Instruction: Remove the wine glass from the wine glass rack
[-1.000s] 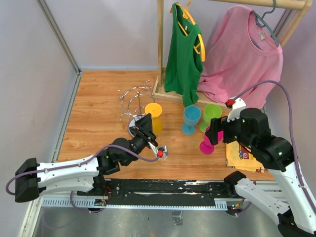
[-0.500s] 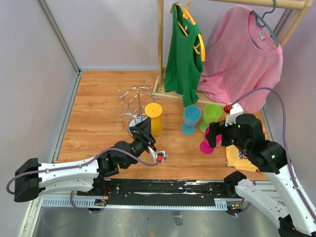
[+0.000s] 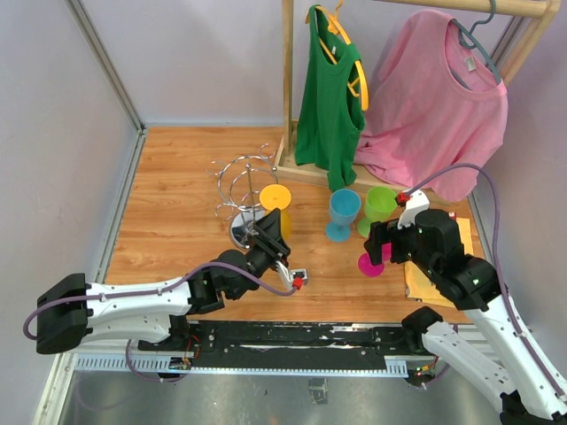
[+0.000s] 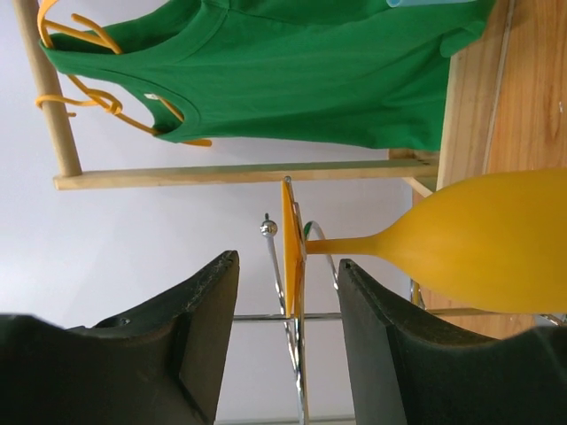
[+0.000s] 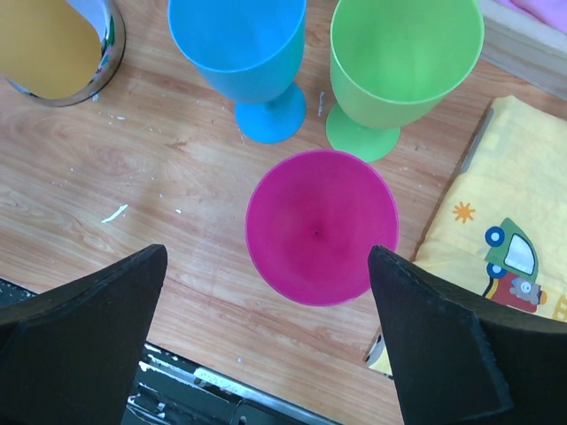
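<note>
The yellow wine glass (image 3: 278, 217) hangs bowl-down on the wine glass rack (image 3: 237, 181), its foot caught in a loop arm; removal likely requires sliding it out sideways. The left tool (image 4: 286, 266) faces the rack, fingers apart, lined up on stem and foot, gripping nothing. Right of the rack, the right tool (image 5: 266, 257), spread wide, hovers over a magenta glass (image 5: 321, 226) on the desk (image 3: 177, 204).

A blue cup (image 5: 237, 37), green cup (image 5: 406, 44) and pink cup (image 5: 321, 227) stand together on the desk (image 3: 177, 177). A yellow cloth (image 5: 496, 257) lies by the right edge. A green top (image 3: 330, 106) and pink shirt (image 3: 434, 106) hang at the far edge.
</note>
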You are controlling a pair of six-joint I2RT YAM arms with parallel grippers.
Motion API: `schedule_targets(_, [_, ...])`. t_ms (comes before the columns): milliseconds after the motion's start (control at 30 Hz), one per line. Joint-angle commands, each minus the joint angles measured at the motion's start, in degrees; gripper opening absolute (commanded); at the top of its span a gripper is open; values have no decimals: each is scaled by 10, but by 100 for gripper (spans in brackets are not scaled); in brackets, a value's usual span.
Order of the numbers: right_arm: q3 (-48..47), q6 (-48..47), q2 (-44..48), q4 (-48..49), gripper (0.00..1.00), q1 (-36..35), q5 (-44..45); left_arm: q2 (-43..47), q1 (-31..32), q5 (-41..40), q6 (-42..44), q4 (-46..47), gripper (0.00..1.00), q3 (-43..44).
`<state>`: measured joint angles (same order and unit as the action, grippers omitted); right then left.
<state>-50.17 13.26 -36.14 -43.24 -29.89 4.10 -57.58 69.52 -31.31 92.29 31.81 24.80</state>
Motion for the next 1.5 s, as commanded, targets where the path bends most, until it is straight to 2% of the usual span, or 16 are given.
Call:
schedule_targets(0, [-1,-11,0,31,98,4,-4,-9,3,-14,8,50,53,27])
schedule_targets(367, [-9,-20,7,18,98,4,2,-18,-11,-27,-7,63,45,36])
schedule_targets(1200, [0,-31,4,17,98,4,15,-22,-29,-20,-58,0,41,48])
schedule_targets(1367, [-1,-33,3,18,98,4,18,-24,-32,-18,-61,-1,33,53])
schedule_targets(1467, [1,-33,4,17,98,4,18,-24,-32,-18,-62,0,21,55])
